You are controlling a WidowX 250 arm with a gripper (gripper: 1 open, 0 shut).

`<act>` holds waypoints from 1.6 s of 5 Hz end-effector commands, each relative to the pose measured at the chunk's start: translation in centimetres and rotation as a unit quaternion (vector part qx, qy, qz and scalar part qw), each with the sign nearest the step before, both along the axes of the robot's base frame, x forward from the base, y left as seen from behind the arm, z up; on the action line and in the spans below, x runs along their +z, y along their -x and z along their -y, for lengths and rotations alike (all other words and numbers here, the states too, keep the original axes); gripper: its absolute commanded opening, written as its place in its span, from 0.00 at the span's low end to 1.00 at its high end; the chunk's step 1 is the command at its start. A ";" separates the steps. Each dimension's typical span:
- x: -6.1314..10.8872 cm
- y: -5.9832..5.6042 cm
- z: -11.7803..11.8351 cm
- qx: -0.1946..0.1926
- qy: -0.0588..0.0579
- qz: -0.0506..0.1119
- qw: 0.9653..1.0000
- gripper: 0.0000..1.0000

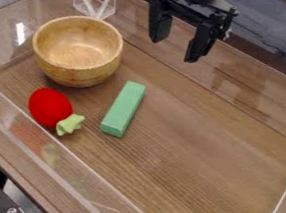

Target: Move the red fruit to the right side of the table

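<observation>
Camera view: end effector (181, 41) spread and empty, hanging above the far tabletop (223, 131). Red fruit (51, 108) lies near-left, beside the green block (124, 108). Judged step: approach; next, travel over the fruit and descend.

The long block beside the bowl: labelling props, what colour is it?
Green, seen in the camera view.

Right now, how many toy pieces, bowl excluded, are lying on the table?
2. The red fruit lies near the front left, below the wooden bowl. The green block lies just right of it, near the middle. Nothing appears hidden.
</observation>
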State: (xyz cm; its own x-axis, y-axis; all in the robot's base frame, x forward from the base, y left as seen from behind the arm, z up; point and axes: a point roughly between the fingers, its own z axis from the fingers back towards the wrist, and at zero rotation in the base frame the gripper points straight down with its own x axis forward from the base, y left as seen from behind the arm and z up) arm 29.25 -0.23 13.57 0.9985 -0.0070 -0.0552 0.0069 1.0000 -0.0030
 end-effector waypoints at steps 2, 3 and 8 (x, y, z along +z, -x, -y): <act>-1.4 3.0 -2.9 0.031 0.008 -0.002 0.999 1.00; -1.2 4.6 -6.4 0.055 0.011 0.009 0.998 1.00; -6.5 11.0 -17.7 0.093 0.031 0.034 0.995 1.00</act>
State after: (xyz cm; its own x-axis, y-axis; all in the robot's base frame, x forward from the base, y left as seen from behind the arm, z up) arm 18.09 17.13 6.50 0.9846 0.1743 -0.0142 -0.1749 0.9810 -0.0836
